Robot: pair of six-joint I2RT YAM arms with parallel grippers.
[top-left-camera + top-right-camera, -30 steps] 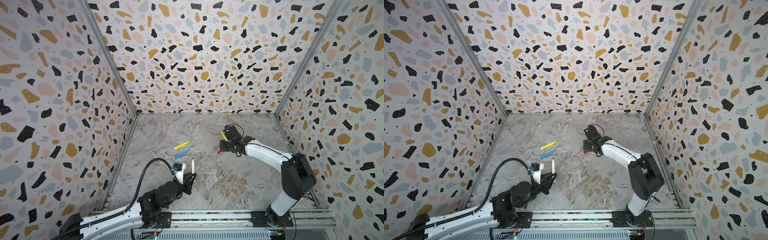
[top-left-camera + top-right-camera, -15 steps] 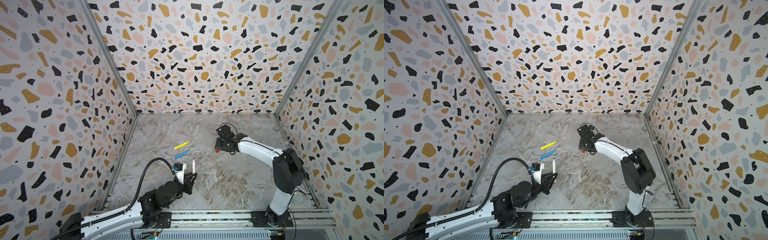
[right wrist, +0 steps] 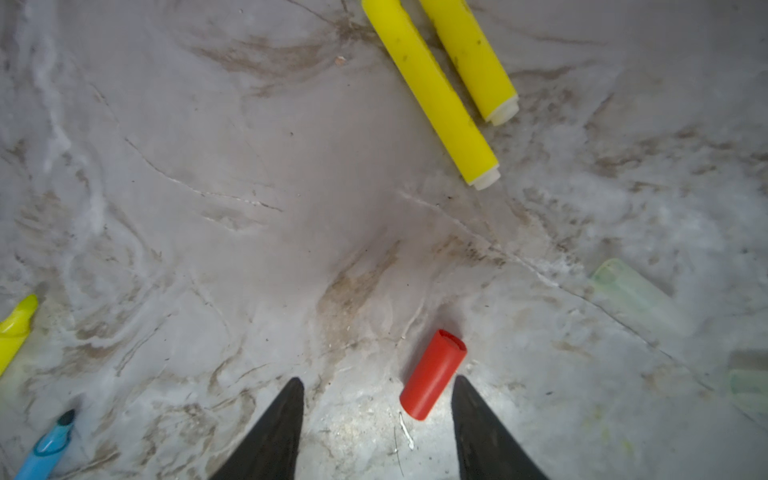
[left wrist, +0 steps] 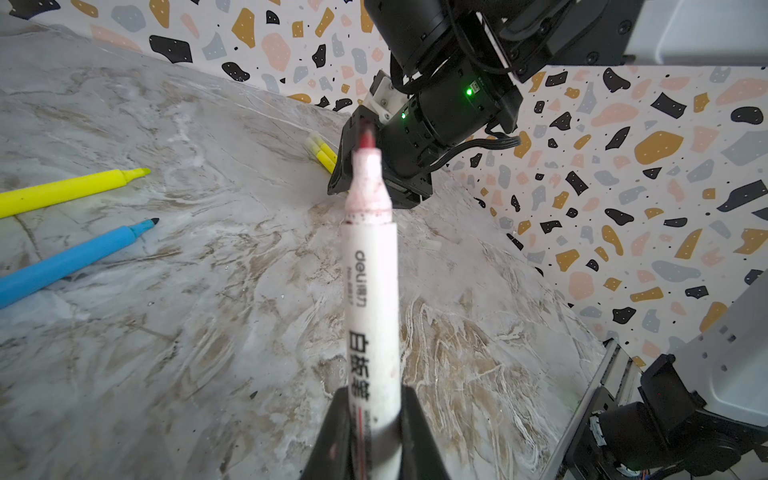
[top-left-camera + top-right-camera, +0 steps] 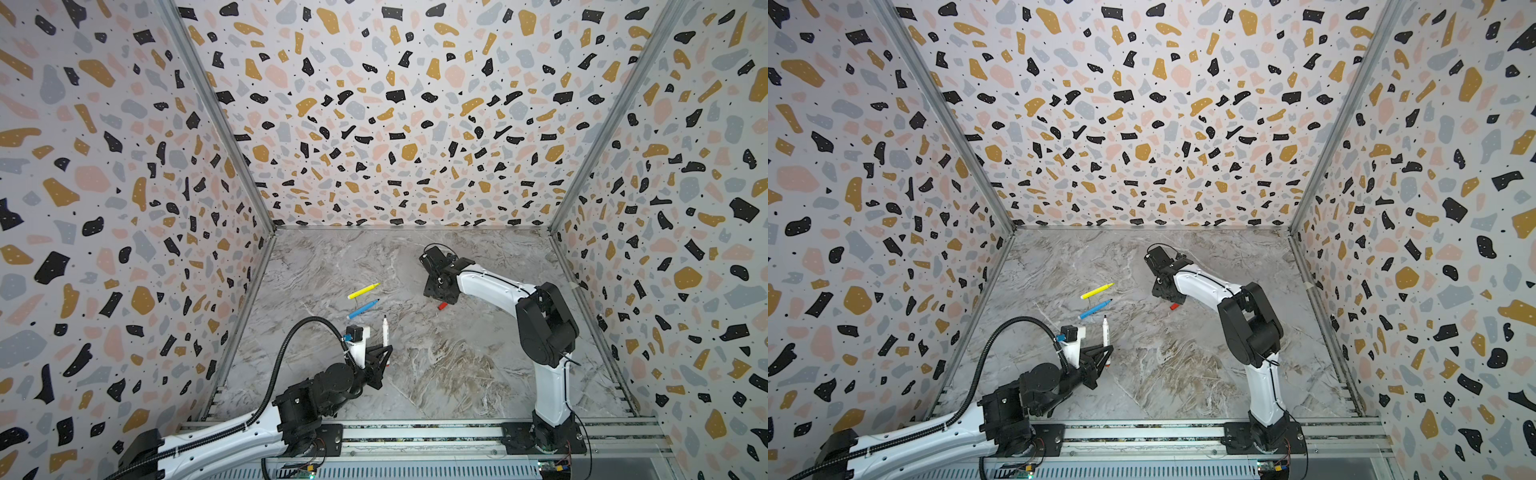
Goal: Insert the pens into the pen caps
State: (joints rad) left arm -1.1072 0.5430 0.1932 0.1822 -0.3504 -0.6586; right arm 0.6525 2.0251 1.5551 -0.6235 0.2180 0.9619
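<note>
Left gripper (image 4: 371,409) pinches the white pen (image 4: 371,291) near its back end, red tip pointing outward. Right gripper (image 3: 377,380) hangs low over the worktop (image 3: 208,208), jaws spread, the red cap (image 3: 432,374) lying just beside one fingertip (image 3: 462,392). A yellow pen (image 5: 363,291) and a blue pen (image 5: 363,308) lie between the arms.

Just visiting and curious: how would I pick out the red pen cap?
On the grey marble tabletop, find the white arm on the right. By the tips of its open black fingers lies the red cap, on its side. It is the only red stub, far shorter than the yellow pens nearby and bolder than the pale caps.
</note>
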